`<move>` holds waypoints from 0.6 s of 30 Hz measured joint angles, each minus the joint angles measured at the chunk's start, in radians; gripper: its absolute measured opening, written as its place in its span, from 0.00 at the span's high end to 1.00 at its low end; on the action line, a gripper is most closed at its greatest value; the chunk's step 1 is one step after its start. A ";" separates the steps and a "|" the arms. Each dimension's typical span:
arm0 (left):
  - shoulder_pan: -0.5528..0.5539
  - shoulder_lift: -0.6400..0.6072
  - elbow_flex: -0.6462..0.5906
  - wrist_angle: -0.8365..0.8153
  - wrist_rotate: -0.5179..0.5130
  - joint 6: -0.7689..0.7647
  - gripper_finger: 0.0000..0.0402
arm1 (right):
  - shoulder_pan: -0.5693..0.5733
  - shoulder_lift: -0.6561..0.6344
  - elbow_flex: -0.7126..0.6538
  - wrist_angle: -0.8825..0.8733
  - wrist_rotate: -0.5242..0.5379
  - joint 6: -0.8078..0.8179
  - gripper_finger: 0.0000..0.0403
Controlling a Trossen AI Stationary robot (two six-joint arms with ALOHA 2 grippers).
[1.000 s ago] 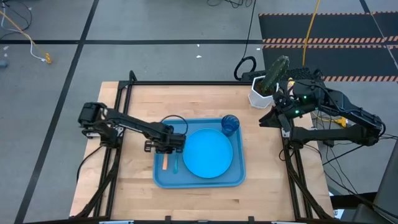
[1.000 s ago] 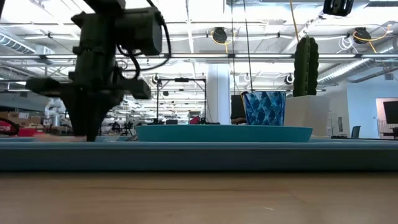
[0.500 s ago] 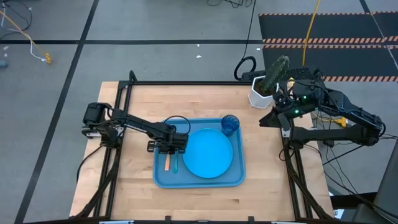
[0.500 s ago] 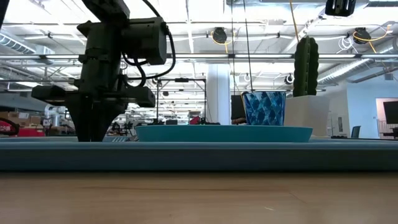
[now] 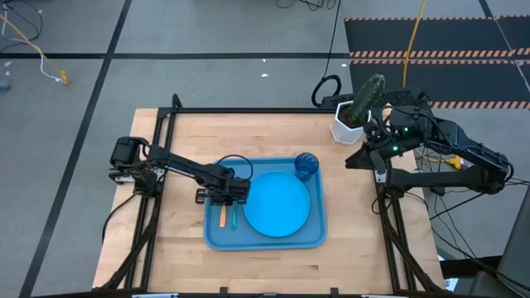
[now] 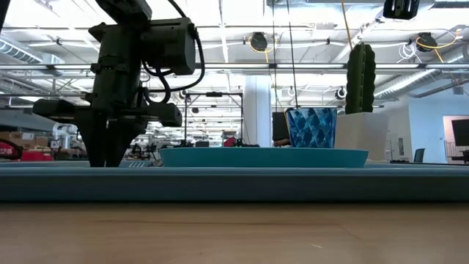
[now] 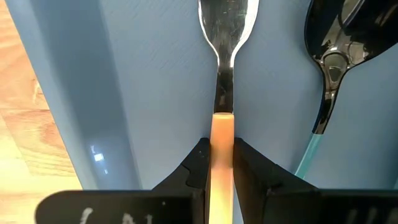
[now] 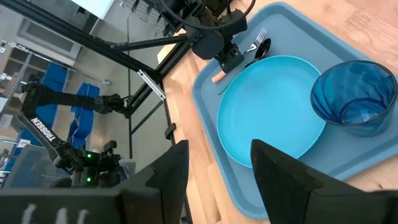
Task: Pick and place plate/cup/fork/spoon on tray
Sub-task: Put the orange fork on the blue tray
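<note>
The blue tray (image 5: 265,243) lies mid-table and holds the sky-blue plate (image 5: 278,204), the dark-blue cup (image 5: 305,165), the orange-handled fork (image 5: 222,218) and the spoon (image 5: 234,219). In the left wrist view the fork (image 7: 225,37) and the spoon (image 7: 331,56) lie side by side on the tray floor. My left gripper (image 5: 225,197) stands over the tray's left part, fingers down, shut on the fork. My right gripper (image 8: 217,155) is open and empty at the table's right edge, beside the cactus pot. My left gripper pinches the fork's orange handle (image 7: 222,134) between its two fingertips, close to where the handle meets the metal neck. The fingers come from above, pointing down, and lie across the fork. The fork lies flat on the tray floor, its tines toward the table's far side.
A white pot with a cactus (image 5: 353,116) stands at the far right of the table. Black frame rails (image 5: 166,149) run along the table's edges. Bare wood (image 5: 265,265) shows on the near side of the tray and to its left.
My left gripper has come down a little over the tray's left part, with the fork. It has held still for the last half second.
</note>
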 joint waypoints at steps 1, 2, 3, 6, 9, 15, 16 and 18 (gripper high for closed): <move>0.000 0.000 0.000 0.000 0.000 0.001 0.89 | 0.000 0.000 0.000 0.000 0.000 0.000 0.59; 0.000 0.000 0.000 0.000 0.000 0.008 0.89 | 0.000 0.000 0.000 0.000 0.000 0.000 0.59; 0.000 0.000 0.000 0.000 0.002 0.017 0.89 | 0.000 0.000 0.000 0.000 -0.001 0.000 0.59; 0.005 0.001 0.000 -0.002 0.008 0.024 0.88 | 0.000 0.000 0.000 0.000 -0.004 -0.001 0.59; 0.005 0.001 0.000 0.001 0.009 0.025 0.85 | 0.000 0.000 0.000 0.000 -0.005 -0.001 0.59; 0.004 0.001 -0.002 -0.005 0.010 0.024 0.68 | 0.000 0.000 0.000 0.000 -0.005 -0.003 0.59; 0.004 0.001 -0.002 -0.005 0.010 0.024 0.66 | 0.000 0.000 0.000 0.000 -0.005 -0.003 0.59; 0.004 0.001 -0.001 -0.005 0.011 0.024 0.63 | 0.000 0.000 0.000 0.000 -0.005 -0.003 0.59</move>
